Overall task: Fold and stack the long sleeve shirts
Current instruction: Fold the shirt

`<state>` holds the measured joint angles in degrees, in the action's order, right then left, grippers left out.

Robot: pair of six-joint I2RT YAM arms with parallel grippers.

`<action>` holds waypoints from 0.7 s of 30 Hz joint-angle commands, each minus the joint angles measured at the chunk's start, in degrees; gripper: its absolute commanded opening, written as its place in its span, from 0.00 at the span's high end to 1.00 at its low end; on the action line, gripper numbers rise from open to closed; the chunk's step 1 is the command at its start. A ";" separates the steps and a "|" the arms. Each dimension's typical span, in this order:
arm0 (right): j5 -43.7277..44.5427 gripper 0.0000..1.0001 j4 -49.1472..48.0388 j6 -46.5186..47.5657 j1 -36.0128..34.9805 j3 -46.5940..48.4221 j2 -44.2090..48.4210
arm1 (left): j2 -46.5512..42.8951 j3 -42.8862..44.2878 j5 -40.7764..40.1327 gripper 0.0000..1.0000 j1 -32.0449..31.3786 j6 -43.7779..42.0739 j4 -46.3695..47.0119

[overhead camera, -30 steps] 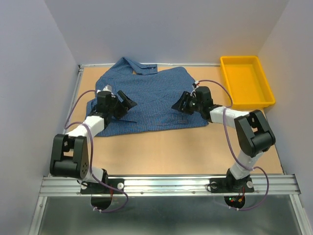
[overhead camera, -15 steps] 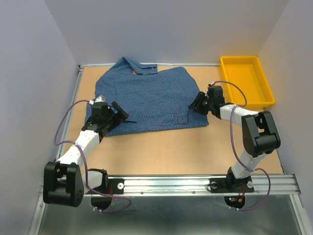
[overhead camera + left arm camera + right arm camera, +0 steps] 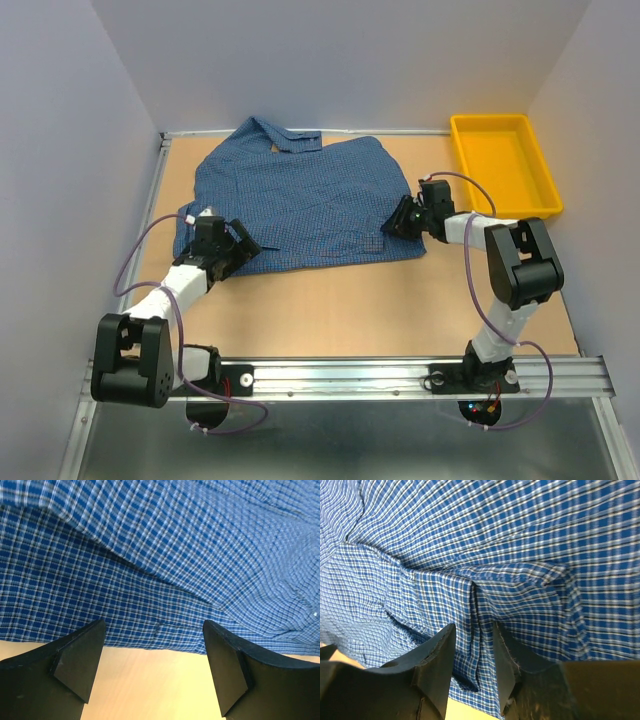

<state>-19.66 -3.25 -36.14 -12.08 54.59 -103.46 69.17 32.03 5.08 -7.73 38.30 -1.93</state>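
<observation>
Currently the shirt [image 3: 300, 195] is spread across the tabletop's [image 3: 380, 300] far half. The left gripper [image 3: 240, 250] is held wide apart at its near hem; the right gripper [image 3: 396, 221] is set astride a raised fold, and whether it is clamped cannot be told.

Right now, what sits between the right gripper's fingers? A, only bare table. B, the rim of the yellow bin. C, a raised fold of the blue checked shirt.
C: the right wrist view shows a ridge of the blue checked shirt standing between the fingers of the right gripper.
</observation>
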 commanded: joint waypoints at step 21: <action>-3.19 0.58 -2.99 -0.51 -0.32 1.75 -1.92 | 0.44 -1.80 -1.30 0.09 0.61 -0.77 1.23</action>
<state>-21.34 -3.90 -36.42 -12.08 54.59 -103.90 70.00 31.07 4.45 -7.40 38.30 -1.56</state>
